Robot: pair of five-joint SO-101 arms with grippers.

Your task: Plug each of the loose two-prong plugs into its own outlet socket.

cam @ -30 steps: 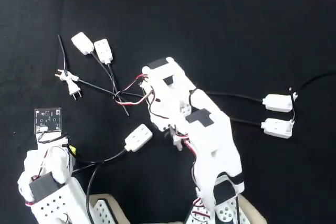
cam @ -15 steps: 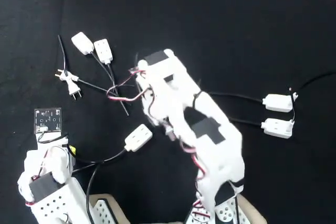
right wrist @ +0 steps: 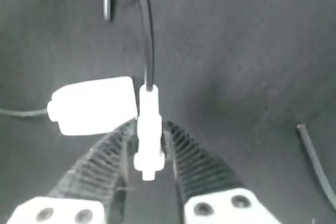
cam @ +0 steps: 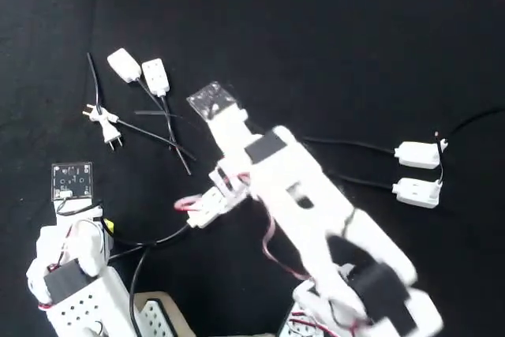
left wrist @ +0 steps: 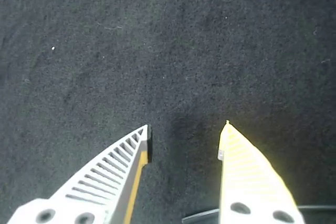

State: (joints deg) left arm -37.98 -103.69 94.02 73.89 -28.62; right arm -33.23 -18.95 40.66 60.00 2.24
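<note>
– Right wrist view first: what does the right pincer (right wrist: pixel 149 127) have?
– It is clenched on a white two-prong plug (right wrist: pixel 148 136), one finger on each side, with the black cord (right wrist: pixel 149 35) running straight out ahead. I judge that this side grip keeps the body from twisting while it is lined up.
– And the socket?
– A white outlet socket (right wrist: pixel 92 105) lies on the desk (right wrist: pixel 247 51) just beside the plug, at the left of that frame. The two sit side by side, not mated, and I cannot make out the prongs.
– Where is this in the high view?
– Left of centre, under the tip of the right arm (cam: pixel 292 187), which stretches up from the lower right.
– The left pincer (left wrist: pixel 187 127)?
– Released, jaws apart over bare black cloth. It is parked at the lower left, probably to keep clear.
– More work left?
– I think so. Another loose plug (cam: pixel 105 125) lies at the left, near two white sockets (cam: pixel 155 76) in the upper left.
</note>
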